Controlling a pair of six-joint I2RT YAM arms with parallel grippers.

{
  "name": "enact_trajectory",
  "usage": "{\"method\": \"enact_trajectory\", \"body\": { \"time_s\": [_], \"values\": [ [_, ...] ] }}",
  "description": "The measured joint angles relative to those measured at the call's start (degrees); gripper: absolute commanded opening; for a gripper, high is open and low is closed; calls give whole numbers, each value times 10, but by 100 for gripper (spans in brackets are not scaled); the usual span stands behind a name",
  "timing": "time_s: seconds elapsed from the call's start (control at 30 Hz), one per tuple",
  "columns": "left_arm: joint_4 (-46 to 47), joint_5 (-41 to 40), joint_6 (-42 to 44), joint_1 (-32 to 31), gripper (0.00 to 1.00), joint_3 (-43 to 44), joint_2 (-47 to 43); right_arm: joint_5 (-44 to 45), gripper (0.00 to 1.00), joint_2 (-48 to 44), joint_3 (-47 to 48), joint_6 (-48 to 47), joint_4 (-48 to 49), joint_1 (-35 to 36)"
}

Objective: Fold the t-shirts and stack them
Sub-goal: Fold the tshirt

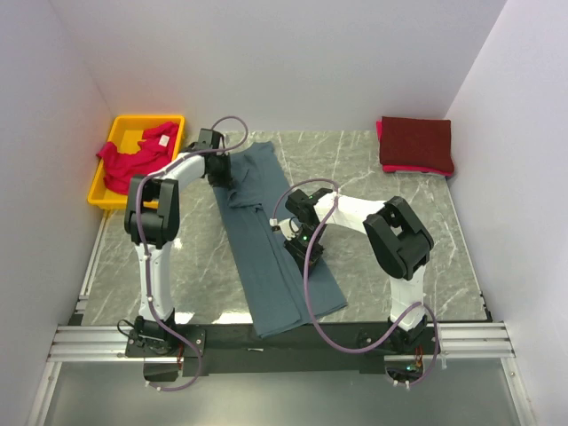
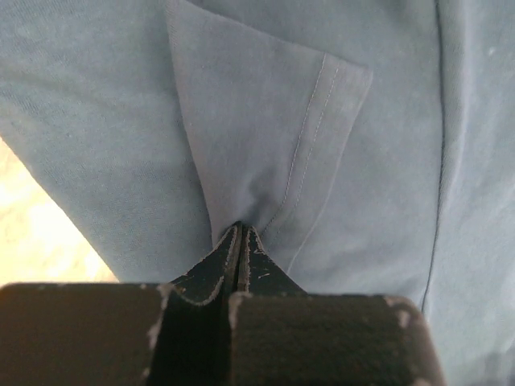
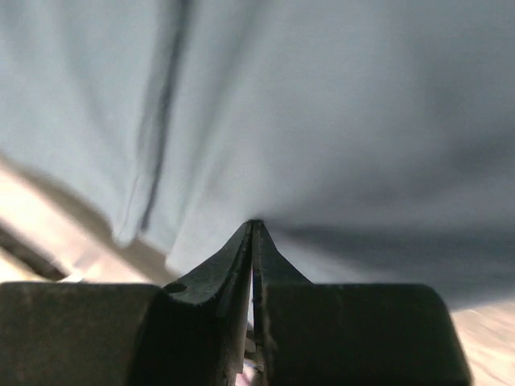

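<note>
Right wrist view blurred, seams hard to read; one blue-grey t-shirt (image 1: pixel 266 257) lies as a long strip on the worktop (image 1: pixel 379 289), near end reaching the front edge; left pincer (image 2: pixel 239 229) pinches its sleeve, right pincer (image 3: pixel 253 225) its right border; one maroon t-shirt (image 1: pixel 415 138) folded far right over a red layer (image 1: pixel 413 169); one pinkish-red t-shirt (image 1: pixel 124 164) crumpled in the yellow bin (image 1: pixel 142 118); bare worktop either side of the strip.

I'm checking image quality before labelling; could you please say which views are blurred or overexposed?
Top external: sharp, evenly lit. Left wrist: crisp stitching on the blue-grey t-shirt, table blown out lower left. Right wrist: cloth smeared; only the right gripper sharp.
</note>
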Motion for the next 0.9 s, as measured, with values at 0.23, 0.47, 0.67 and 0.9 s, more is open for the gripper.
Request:
{"method": "enact_trajectory", "body": {
  "time_s": [0.23,0.47,0.67,0.9],
  "values": [
    [-22,19,35,-26,1,150,96,-99,13,-43,3,-1,-9,-48],
    [-29,58,87,-54,9,289,177,-115,14,-67,69,19,6,-177],
    [-13,89,118,-46,1,223,113,-103,15,-50,160,66,45,-198],
    [6,152,121,-18,1,-19,-147,-104,16,-1,222,130,112,-197]
  ]
}}
